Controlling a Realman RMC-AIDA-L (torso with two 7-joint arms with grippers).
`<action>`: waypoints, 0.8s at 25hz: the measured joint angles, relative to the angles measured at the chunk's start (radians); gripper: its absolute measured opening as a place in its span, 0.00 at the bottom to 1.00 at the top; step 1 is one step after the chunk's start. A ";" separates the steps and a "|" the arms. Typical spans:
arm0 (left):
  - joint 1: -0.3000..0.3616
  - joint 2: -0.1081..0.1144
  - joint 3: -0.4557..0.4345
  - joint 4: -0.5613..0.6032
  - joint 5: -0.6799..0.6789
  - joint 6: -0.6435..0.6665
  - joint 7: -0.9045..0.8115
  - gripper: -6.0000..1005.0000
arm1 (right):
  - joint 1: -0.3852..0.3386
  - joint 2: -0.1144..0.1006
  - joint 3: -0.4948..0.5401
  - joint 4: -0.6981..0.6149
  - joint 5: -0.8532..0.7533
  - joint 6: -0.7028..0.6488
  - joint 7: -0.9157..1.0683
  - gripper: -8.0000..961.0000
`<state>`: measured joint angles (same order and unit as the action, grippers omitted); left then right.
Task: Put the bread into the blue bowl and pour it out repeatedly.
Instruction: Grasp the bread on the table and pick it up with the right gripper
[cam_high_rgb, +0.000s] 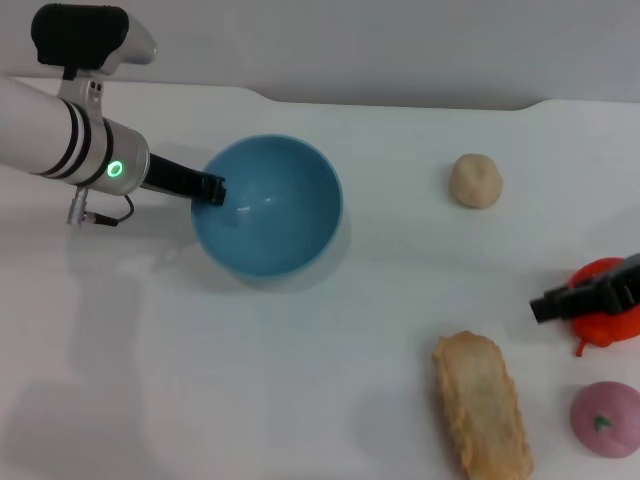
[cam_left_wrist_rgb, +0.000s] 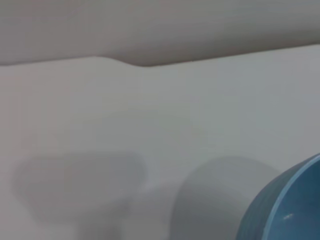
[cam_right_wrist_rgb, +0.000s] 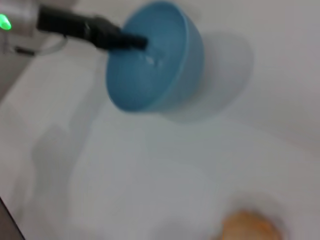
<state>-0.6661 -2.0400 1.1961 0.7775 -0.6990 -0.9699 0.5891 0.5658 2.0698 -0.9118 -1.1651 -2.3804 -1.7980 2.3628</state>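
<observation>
while the blue bowl (cam_high_rgb: 268, 205) is upright with its mouth facing up, the bread itself lies flat on the white tabletop (cam_high_rgb: 300, 400), well apart from the bowl, out on the robot's right of it and nearer the robot. the bowl is empty. the loaf shows its pale tan face and its long axis runs roughly away from the robot, leaning only a little, so its ends point toward and away from the body, not at the bowl.

the left hand (cam_high_rgb: 212, 189) is at the bowl's rim on the side away from the bread, one dark finger reaching over the lip into the bowl; it looks pinched on the rim and seems to hold the bowl, which the right wrist view (cam_right_wrist_rgb: 125, 40) also suggests. the right hand (cam_high_rgb: 590, 295) sits far from the bowl, just beyond the bread, over a red toy (cam_high_rgb: 605, 320); whether it is spread or pressed together cannot be told.

the right hand is plainly the nearer one to the bread, so the pick likely falls to it, reaching back toward the robot and across the loaf's narrow width. a small beige ball (cam_high_rgb: 476, 181) and a pink toy (cam_high_rgb: 607, 420) also lie on the bread's side of the bowl.
</observation>
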 joint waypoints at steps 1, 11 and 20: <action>0.001 -0.001 0.000 0.000 0.000 -0.003 0.000 0.01 | 0.006 0.000 -0.016 -0.003 -0.021 -0.006 0.021 0.35; 0.005 -0.009 0.007 0.003 0.001 -0.006 0.006 0.01 | -0.003 0.007 -0.126 0.049 -0.077 0.067 0.091 0.35; -0.004 -0.012 0.011 0.024 0.001 -0.016 0.009 0.01 | 0.039 0.007 -0.392 0.164 -0.118 0.171 0.151 0.36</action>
<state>-0.6701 -2.0515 1.2070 0.8011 -0.6980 -0.9863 0.5978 0.6044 2.0771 -1.3037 -1.0008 -2.4982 -1.6274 2.5139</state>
